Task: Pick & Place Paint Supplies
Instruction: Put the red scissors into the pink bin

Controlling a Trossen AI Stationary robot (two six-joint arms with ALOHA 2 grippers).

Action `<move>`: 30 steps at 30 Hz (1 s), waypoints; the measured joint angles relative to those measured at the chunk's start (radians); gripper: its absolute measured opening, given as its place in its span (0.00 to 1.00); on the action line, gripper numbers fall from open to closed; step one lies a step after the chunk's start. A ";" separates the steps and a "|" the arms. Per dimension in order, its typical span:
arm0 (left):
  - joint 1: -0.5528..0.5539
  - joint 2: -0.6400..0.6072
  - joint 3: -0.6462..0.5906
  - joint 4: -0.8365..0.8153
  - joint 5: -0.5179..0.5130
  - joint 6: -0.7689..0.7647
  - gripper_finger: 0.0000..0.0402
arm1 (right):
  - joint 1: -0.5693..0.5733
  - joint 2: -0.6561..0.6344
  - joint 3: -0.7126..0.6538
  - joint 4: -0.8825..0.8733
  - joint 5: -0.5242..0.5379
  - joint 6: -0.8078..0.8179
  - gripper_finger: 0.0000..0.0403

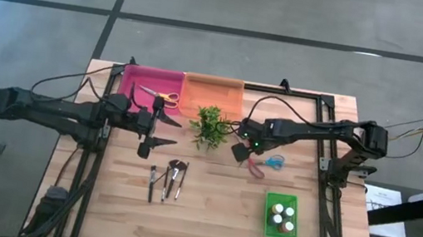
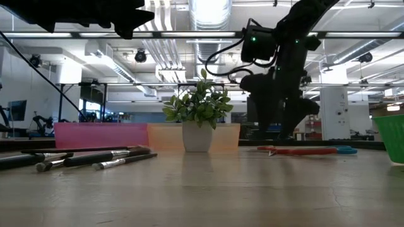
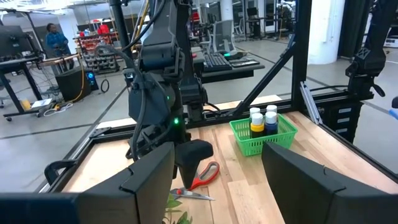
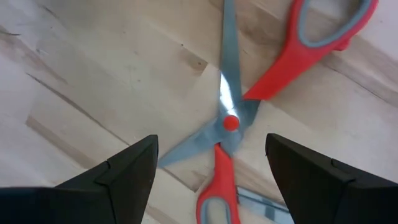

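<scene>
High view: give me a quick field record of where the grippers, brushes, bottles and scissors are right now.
right gripper: open, low over the red scissors
blue scissors: beside the red pair
left gripper: open, above the table, empty
brushes: loose on the table
paint bottles: in the green basket
yellow scissors: in the pink bin
orange bin: behind the plant
</scene>
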 joint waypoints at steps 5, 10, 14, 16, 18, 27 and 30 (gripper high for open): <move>0.000 0.000 0.000 0.000 0.000 0.000 0.62 | 0.000 0.074 0.013 0.015 -0.007 -0.009 0.73; 0.000 0.000 0.000 -0.003 0.000 0.000 0.62 | 0.001 0.164 0.090 -0.054 -0.014 -0.070 0.73; 0.000 0.000 0.000 -0.004 0.000 0.000 0.62 | 0.001 0.220 0.170 -0.136 -0.011 -0.095 0.73; 0.000 0.000 0.000 -0.006 0.000 0.000 0.62 | 0.001 0.242 0.200 -0.156 -0.009 -0.098 0.73; 0.000 0.000 0.000 -0.010 0.000 0.000 0.62 | 0.001 0.262 0.225 -0.173 -0.007 -0.099 0.71; -0.003 0.000 0.000 -0.010 0.000 0.000 0.62 | -0.001 0.316 0.241 -0.221 0.004 -0.129 0.34; -0.003 0.000 0.000 -0.011 0.000 0.000 0.62 | -0.001 0.309 0.236 -0.241 0.025 -0.138 0.20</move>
